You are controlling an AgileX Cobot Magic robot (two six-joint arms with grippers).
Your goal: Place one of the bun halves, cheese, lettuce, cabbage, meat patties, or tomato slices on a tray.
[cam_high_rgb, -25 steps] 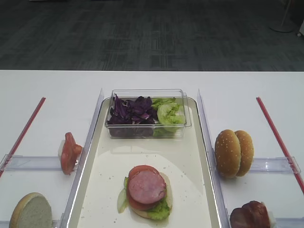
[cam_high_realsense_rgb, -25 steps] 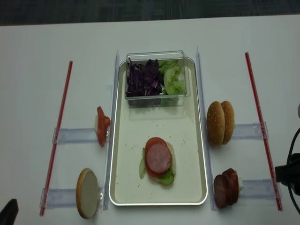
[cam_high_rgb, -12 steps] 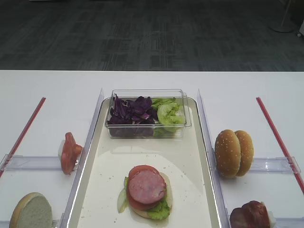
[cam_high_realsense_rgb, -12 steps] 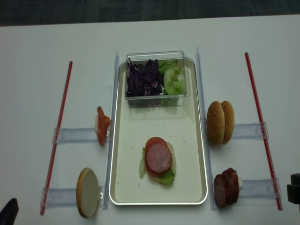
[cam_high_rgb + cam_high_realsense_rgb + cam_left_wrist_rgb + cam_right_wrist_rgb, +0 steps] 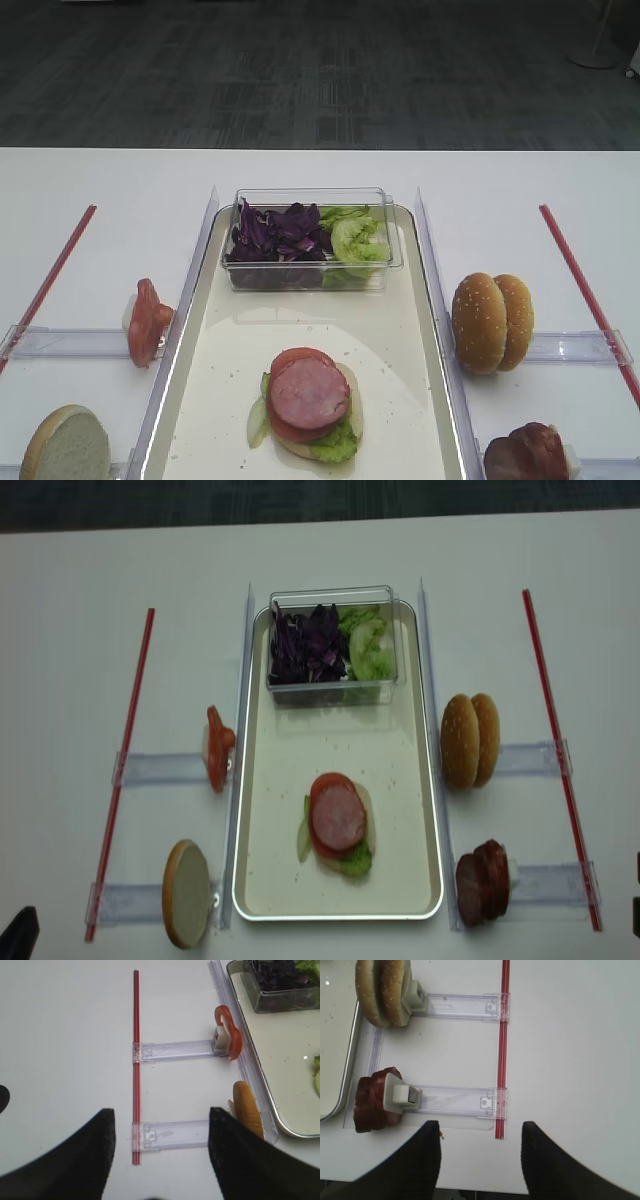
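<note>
The cream tray (image 5: 395,330) (image 5: 405,810) holds a stack topped by a meat slice (image 5: 309,393) (image 5: 338,818) over tomato, lettuce and a bun base. Spare meat patties (image 5: 370,1105) (image 5: 482,880) stand on edge right of the tray, with sesame bun halves (image 5: 382,990) (image 5: 492,322) beyond them. Tomato slices (image 5: 229,1035) (image 5: 145,320) and a pale bun half (image 5: 247,1115) (image 5: 67,445) stand to the left. My right gripper (image 5: 480,1124) is open and empty near the table's front edge, right of the patties. My left gripper (image 5: 162,1112) is open and empty, left of the pale bun half.
A clear box (image 5: 312,200) at the tray's far end holds purple cabbage (image 5: 275,235) and lettuce (image 5: 358,240). Clear slotted holders (image 5: 455,1100) (image 5: 172,1050) and red strips (image 5: 502,1035) (image 5: 135,1060) flank the tray. Only a dark tip of the left gripper (image 5: 20,925) shows in the overhead view.
The right arm has drawn back toward the near right corner and almost left the overhead view. The food and the left arm have not moved.
</note>
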